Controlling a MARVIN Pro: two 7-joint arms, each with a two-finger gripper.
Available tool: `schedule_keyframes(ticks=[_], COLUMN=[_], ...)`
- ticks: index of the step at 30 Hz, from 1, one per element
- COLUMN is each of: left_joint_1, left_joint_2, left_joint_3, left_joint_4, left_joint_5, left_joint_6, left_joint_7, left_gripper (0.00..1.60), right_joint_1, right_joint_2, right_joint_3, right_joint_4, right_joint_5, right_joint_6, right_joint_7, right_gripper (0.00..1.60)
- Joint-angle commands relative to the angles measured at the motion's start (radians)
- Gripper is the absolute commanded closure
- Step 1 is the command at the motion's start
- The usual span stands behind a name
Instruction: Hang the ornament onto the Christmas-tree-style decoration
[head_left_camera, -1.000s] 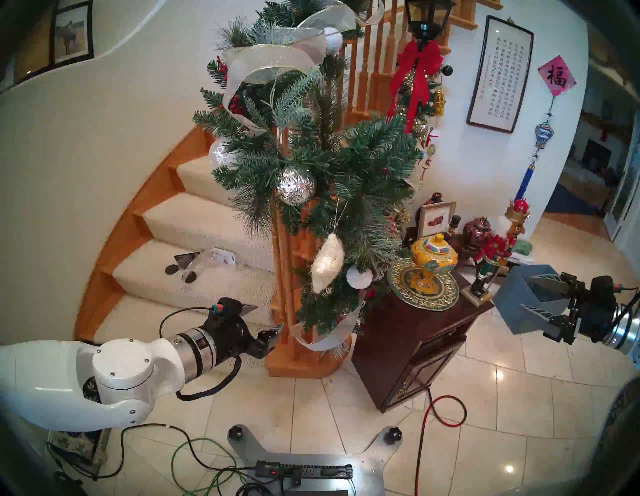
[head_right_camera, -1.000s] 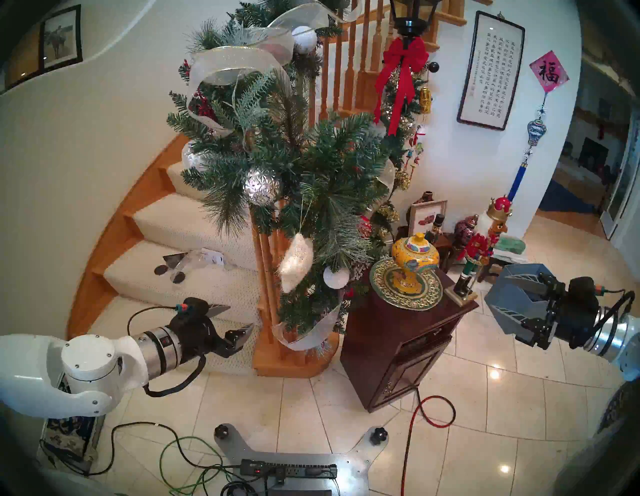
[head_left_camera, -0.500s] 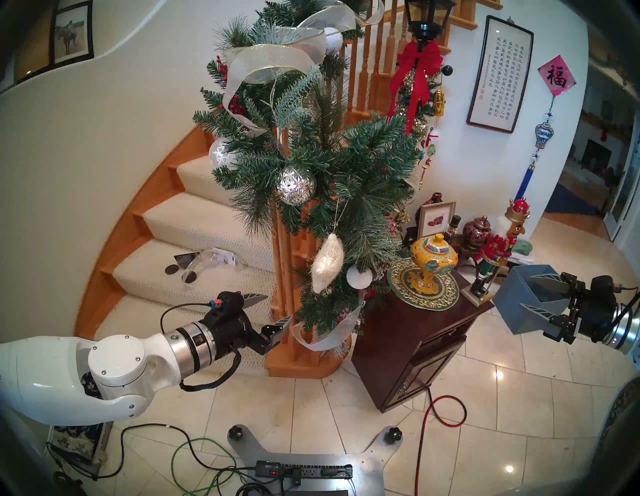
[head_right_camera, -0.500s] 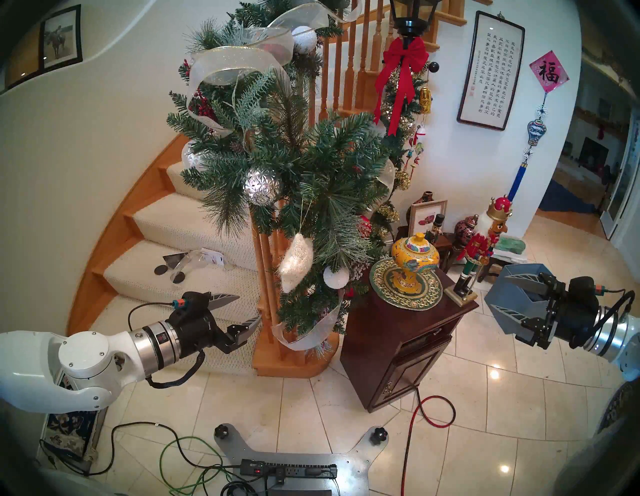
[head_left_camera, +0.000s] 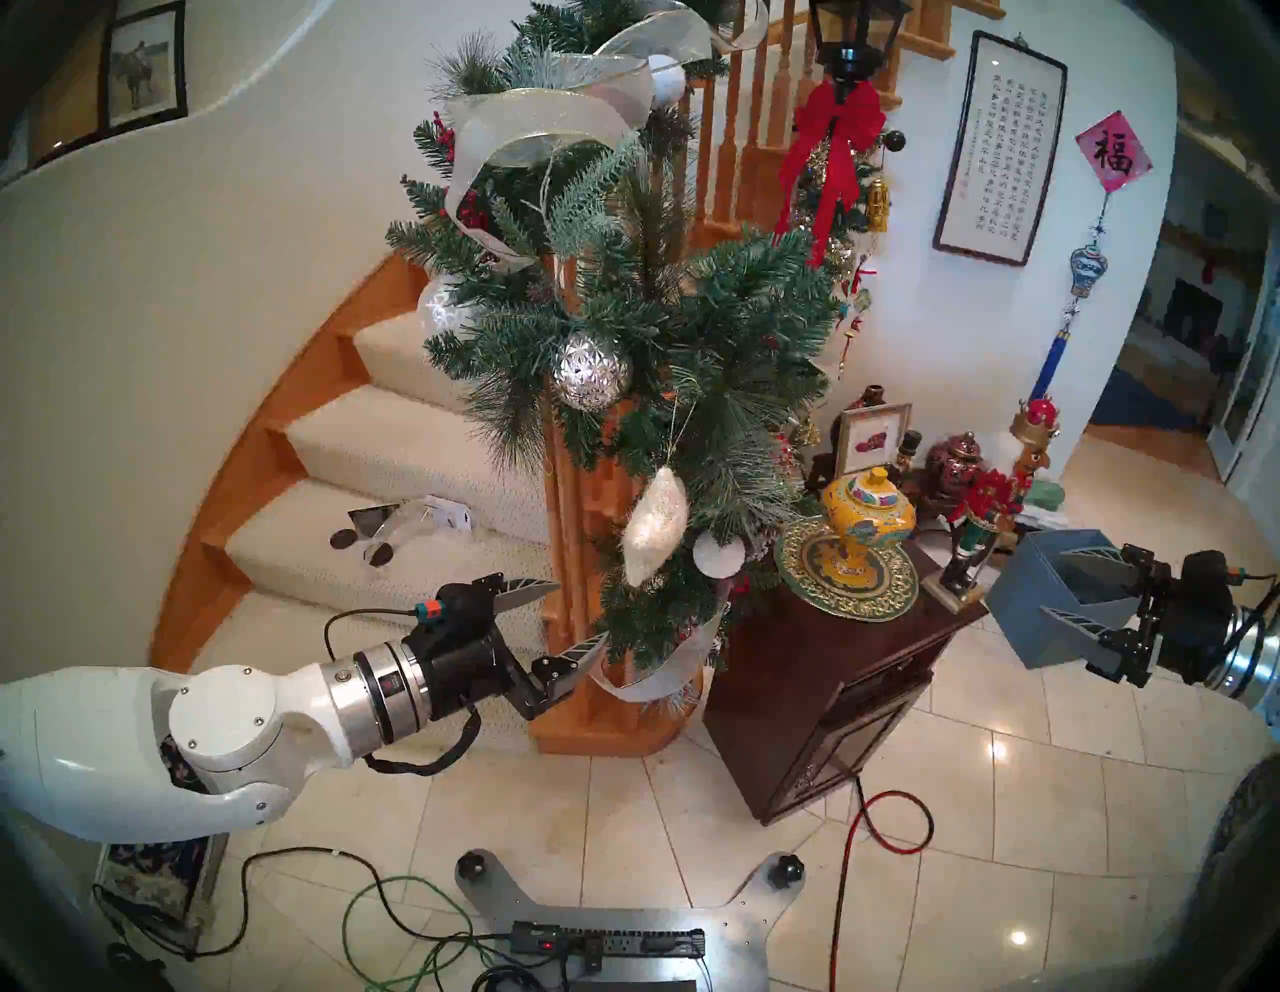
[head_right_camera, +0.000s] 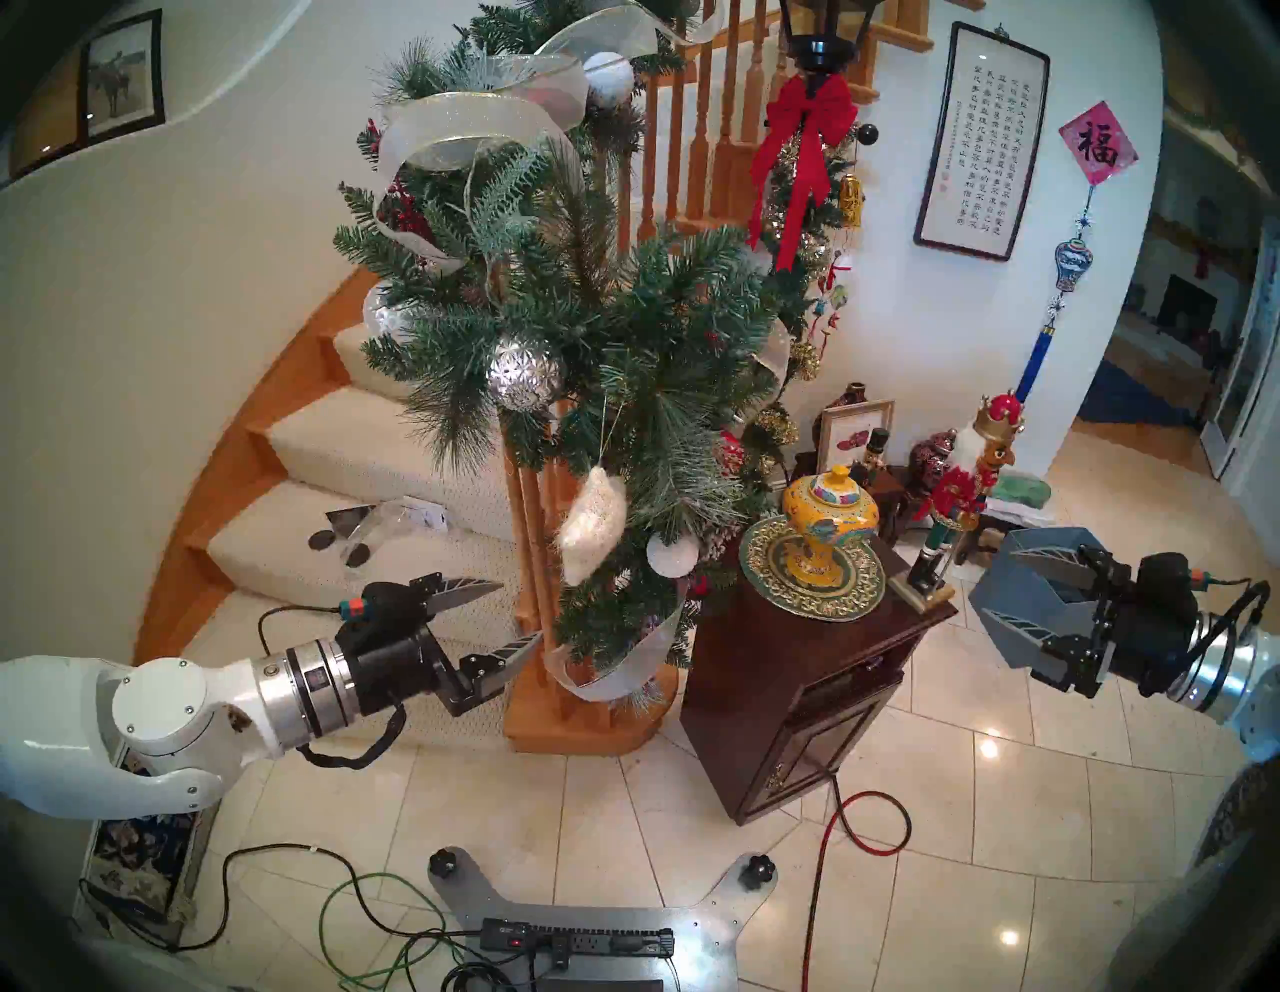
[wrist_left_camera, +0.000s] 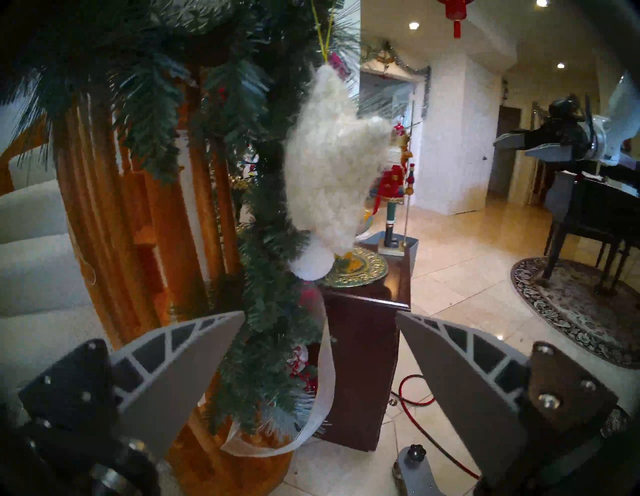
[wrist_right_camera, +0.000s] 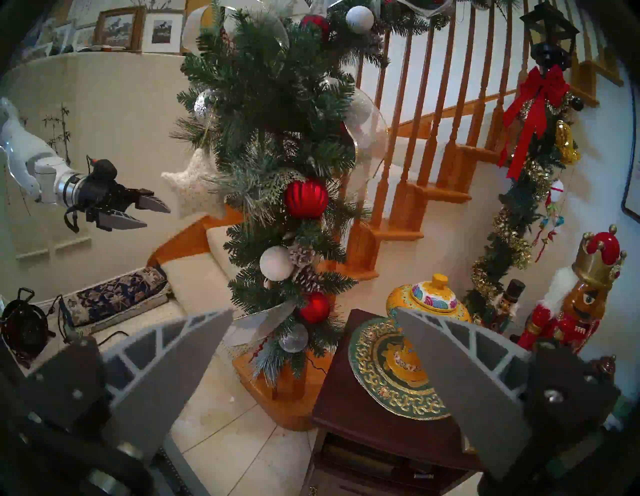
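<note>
The ornament (head_left_camera: 654, 523), a fuzzy white star, hangs by a thin gold string from the Christmas-tree-style decoration (head_left_camera: 623, 325), a bushy green garland with silvery ribbon on the stair post. No gripper touches it. My left gripper (head_left_camera: 582, 609) is open and empty, below and to the left of the star, its near fingertip close to the garland's lowest branches. In the left wrist view the star (wrist_left_camera: 329, 166) hangs above the gap of the left gripper (wrist_left_camera: 320, 313). My right gripper (head_left_camera: 1051, 582) is open and empty far to the right; the right wrist view shows the star (wrist_right_camera: 195, 187).
A dark wooden cabinet (head_left_camera: 831, 693) right of the post carries a green-gold plate (head_left_camera: 893, 599) with a yellow jar and a nutcracker (head_left_camera: 983, 512). A blue-grey box (head_left_camera: 1025, 623) shows behind the right gripper. Cables (head_left_camera: 873, 824) cross the tiled floor. Carpeted stairs (head_left_camera: 360, 540) rise at left.
My left arm has moved right and slightly up, bringing the open gripper close to the left of the garland's lower end. The star still hangs there and the right arm has not moved.
</note>
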Motion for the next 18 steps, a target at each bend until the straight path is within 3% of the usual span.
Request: schedule_keyframes(ticks=[1,18], left_joint_1=[0.001,0.022], left_joint_2=[-0.002,-0.002], left_joint_3=[-0.005,0.002], left_joint_4=[0.031,0.136], left_joint_5=[0.014,0.001], left_joint_6=[-0.081,-0.289], left_joint_7=[-0.066,-0.189], left_gripper=[0.0,0.0], right_joint_1=[0.004,0.004], right_joint_2=[0.0,0.001], right_joint_3=[0.003,0.003], right_joint_4=[0.0,0.002], right_joint_5=[0.001,0.01], right_joint_6=[-0.001,-0.001], right_joint_7=[0.062,0.084], right_gripper=[0.0,0.0])
